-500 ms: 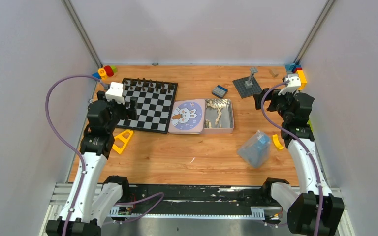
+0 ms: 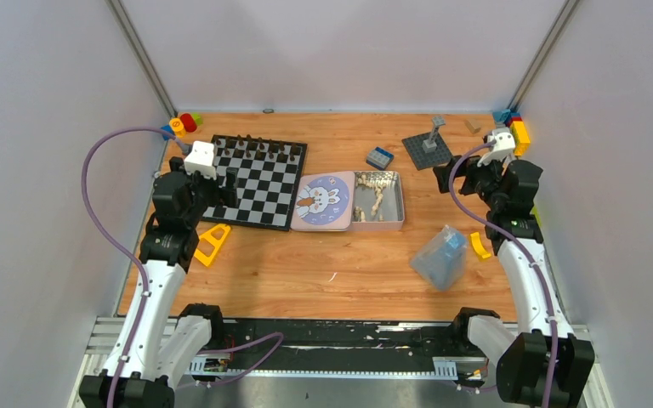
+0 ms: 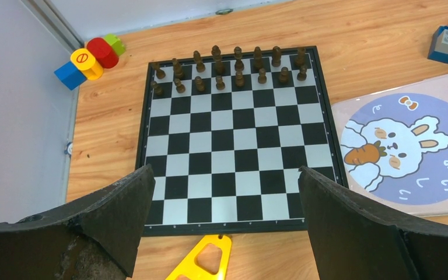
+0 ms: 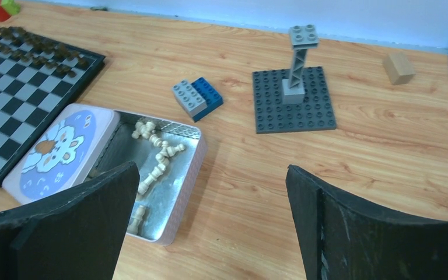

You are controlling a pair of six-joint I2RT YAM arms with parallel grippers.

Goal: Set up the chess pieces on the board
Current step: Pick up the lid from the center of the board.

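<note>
The board (image 2: 255, 180) lies at the table's left, also in the left wrist view (image 3: 233, 140) and the right wrist view (image 4: 17, 99). Dark chess pieces (image 2: 259, 151) (image 3: 227, 67) stand on its two far rows. Pale chess pieces (image 2: 378, 194) (image 4: 157, 157) lie loose in an open metal tin (image 2: 391, 223) right of the board. My left gripper (image 2: 221, 191) (image 3: 224, 171) hangs open over the board's near left edge, holding nothing. My right gripper (image 2: 452, 174) (image 4: 211, 168) is open over bare wood right of the tin, holding nothing.
The tin's rabbit lid (image 2: 321, 202) lies between board and tin. A yellow triangular piece (image 2: 211, 243) sits by the board's near edge. A grey studded plate with a tower (image 2: 427, 150), a blue-grey brick (image 2: 380, 157), a clear bag (image 2: 440, 257) and corner bricks (image 2: 183, 124) are around.
My right gripper has shifted slightly to the left. The left arm has barely moved. Both grippers stay open.
</note>
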